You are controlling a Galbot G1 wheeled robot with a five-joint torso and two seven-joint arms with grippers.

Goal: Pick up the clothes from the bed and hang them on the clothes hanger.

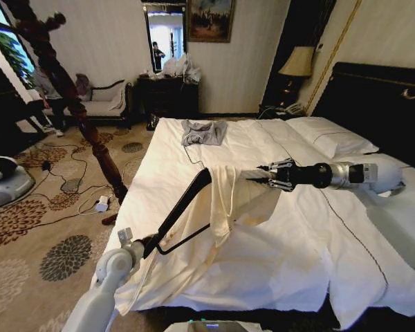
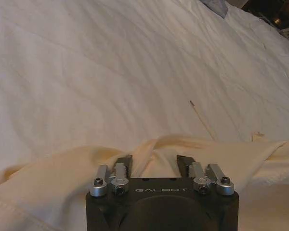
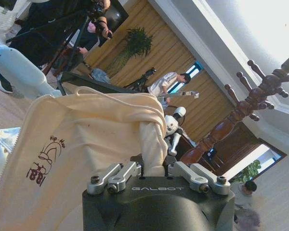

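Over the white bed, the left hand is open by the lower end of the black clothes hanger, which slants up from the bed's near-left edge toward the middle. The cream shirt is draped over the hanger's upper end and hangs down onto the sheet, part of it stretched sideways to the right hand, whose fingers are pinched on a fold of the fabric. In the right wrist view that fold runs between the closed fingers, with a small dark printed logo on the cloth. A smaller grey garment lies near the bed's far end, well apart, and a dark turned-wood coat stand rises beside the bed on the left.
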